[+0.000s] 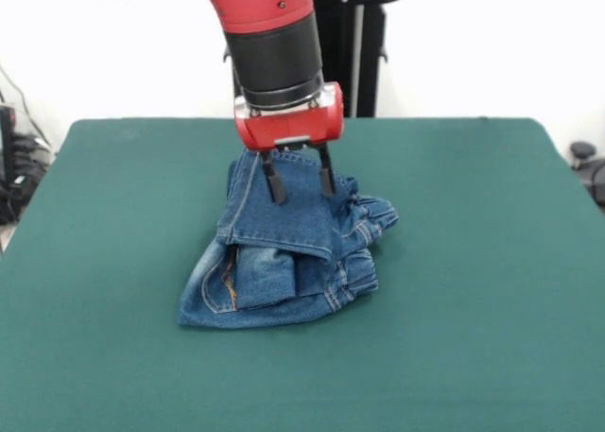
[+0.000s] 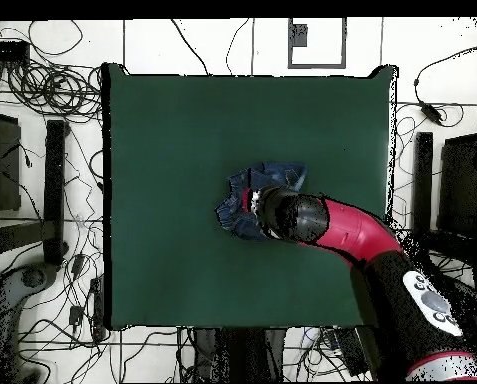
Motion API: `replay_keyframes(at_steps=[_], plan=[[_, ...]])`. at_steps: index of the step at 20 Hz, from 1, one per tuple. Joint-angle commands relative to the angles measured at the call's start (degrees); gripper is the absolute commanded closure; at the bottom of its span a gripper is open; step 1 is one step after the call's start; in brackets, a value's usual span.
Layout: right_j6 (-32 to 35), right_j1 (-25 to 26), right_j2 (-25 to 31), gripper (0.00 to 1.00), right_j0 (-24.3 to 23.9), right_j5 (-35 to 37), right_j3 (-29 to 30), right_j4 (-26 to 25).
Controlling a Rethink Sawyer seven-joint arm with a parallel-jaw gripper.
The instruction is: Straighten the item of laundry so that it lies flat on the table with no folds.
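We're above the cloth here: the pincer is open over a fold of the jeans, bunched up about mid-desk, a bit toward the robot's edge. We'd still have to grip that layer and drag it outward to unfold it.

The front view sits across the tabletop, fairly near, facing the robot's pedestal. The overhead view looks straight down from well above. Both share the tabletop.
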Motion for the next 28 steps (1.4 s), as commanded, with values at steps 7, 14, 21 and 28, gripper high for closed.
replay_keyframes(at_steps=[7,14,21,28], plan=[[-1.07,-6.31,4.13,0.00,3.33,12.82,2.01,-0.98],[-1.12,-4.83,4.87,0.00,2.41,10.83,2.51,-1.29],[-2.46,-3.21,4.33,0.00,0.89,9.06,2.30,-3.03],[-4.47,0.03,4.50,0.00,-1.11,6.83,1.29,-5.13]])
